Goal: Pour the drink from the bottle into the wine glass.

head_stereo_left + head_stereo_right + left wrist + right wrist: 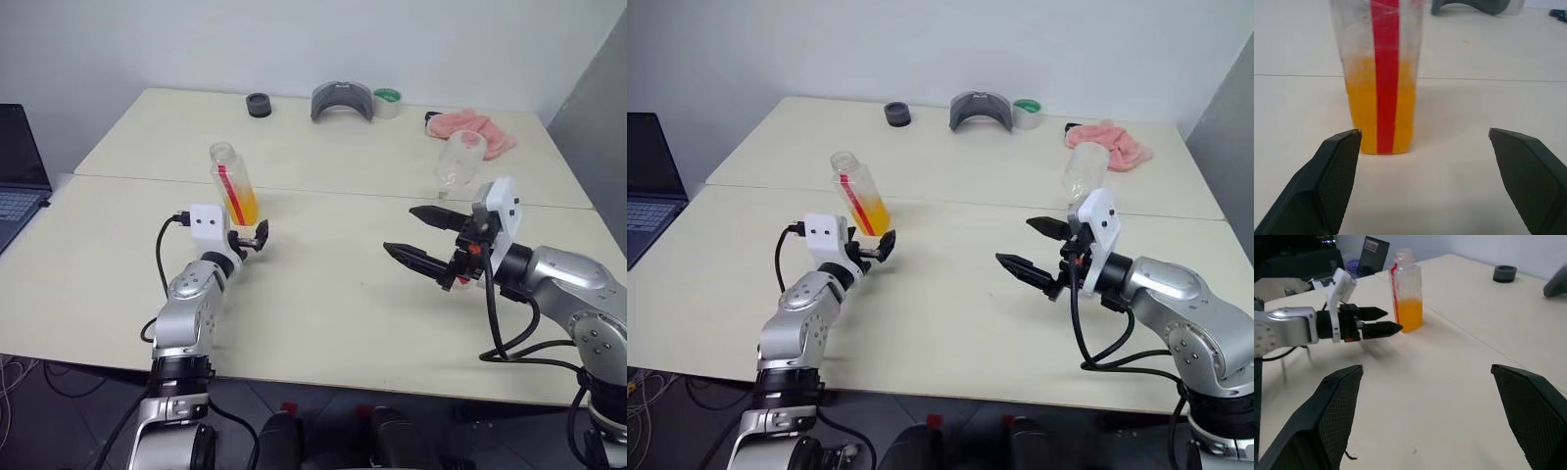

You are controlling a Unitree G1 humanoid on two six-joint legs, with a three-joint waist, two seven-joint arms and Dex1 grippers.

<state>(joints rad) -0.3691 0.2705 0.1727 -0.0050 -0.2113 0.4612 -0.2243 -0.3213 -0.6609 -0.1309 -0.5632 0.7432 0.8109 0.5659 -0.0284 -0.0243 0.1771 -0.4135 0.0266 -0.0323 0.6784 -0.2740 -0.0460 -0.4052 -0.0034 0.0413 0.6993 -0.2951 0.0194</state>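
- The left gripper (257, 236) has its fingers spread wide and holds nothing; the bottle (233, 182) stands upright just in front of its tips, apart from them.
- The drink (1381, 117) fills only the lower part of the bottle.
- The right gripper (419, 238) is also spread and empty, over bare table (323, 294); between the two grippers there is much free surface.
- The wine glass (458, 164) is just behind the right gripper; the white wrist housing cuts off its stem and foot.
- Far beyond, near the table's back edge, lie a tape roll (387, 102) and a pink cloth (472, 129).
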